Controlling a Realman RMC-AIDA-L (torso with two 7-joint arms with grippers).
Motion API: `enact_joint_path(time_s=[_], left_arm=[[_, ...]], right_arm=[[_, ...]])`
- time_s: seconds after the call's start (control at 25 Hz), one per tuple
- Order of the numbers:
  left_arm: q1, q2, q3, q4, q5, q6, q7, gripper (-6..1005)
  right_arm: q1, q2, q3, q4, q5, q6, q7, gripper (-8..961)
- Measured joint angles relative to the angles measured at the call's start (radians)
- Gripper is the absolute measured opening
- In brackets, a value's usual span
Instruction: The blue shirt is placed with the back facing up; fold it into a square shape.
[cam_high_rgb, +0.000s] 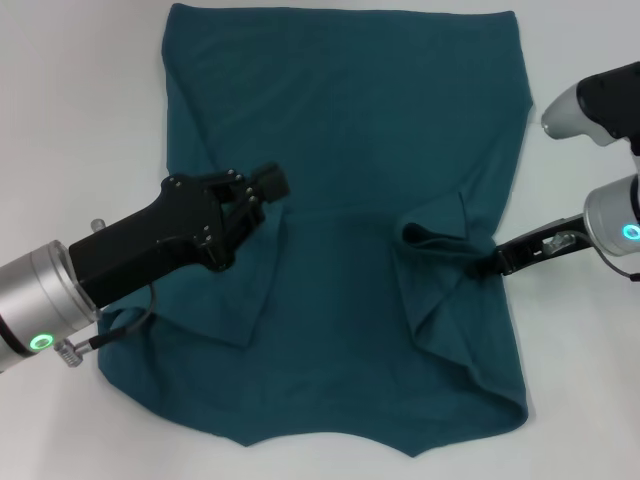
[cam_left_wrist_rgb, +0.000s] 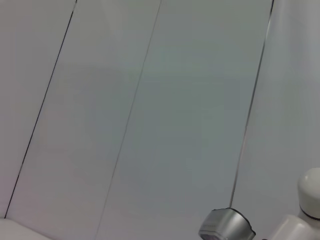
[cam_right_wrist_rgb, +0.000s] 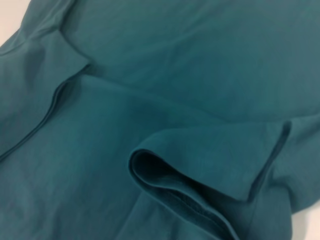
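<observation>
The blue shirt (cam_high_rgb: 345, 130) lies spread flat on the white table, plain side up. Both short sleeves are turned inward onto the body: the left sleeve flap (cam_high_rgb: 245, 300) and the right sleeve flap (cam_high_rgb: 440, 225), whose hem opening (cam_right_wrist_rgb: 170, 185) shows close up in the right wrist view. My left gripper (cam_high_rgb: 268, 186), black, hovers over the shirt's left part just above its sleeve flap. My right gripper (cam_high_rgb: 488, 266) reaches in from the right and sits at the shirt's right edge, beside the right sleeve flap. The left wrist view shows only wall panels, no shirt.
White table (cam_high_rgb: 80, 110) surrounds the shirt on all sides. The shirt's neckline lies near the front edge of the view. A part of the robot's body (cam_left_wrist_rgb: 300, 210) shows in the left wrist view.
</observation>
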Motion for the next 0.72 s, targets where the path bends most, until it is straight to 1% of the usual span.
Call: enact_joint_path(time_s=[0.2, 0.48, 0.72], left_arm=[[-0.001, 0.000, 0.000, -0.002, 0.000, -0.002, 0.003, 63], [-0.001, 0.002, -0.002, -0.006, 0.000, -0.002, 0.004, 63], [-0.001, 0.002, -0.004, -0.008, 0.000, -0.001, 0.005, 63]], right_arm=[[0.032, 0.001, -0.004, 0.048, 0.000, 0.040, -0.008, 583], [0.068, 0.001, -0.008, 0.102, -0.002, 0.091, -0.022, 522], [0.082, 0.002, -0.025, 0.124, 0.002, 0.103, -0.024, 470]])
